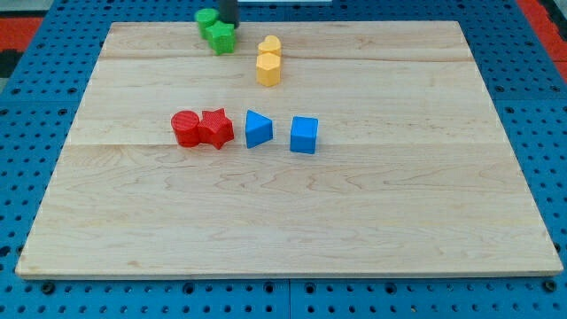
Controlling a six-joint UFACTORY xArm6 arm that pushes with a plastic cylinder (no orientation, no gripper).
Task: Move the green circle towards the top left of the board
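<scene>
The green circle sits at the view's top edge of the wooden board, left of centre. A green star touches it just below and to its right. My tip comes down at the top of the view, right beside the green circle on its right and just above the green star. Only the rod's lowest part shows.
Two yellow blocks stand together right of the green pair. A red circle and a red star touch at mid-board. A blue triangle and a blue cube stand to their right. Blue pegboard surrounds the board.
</scene>
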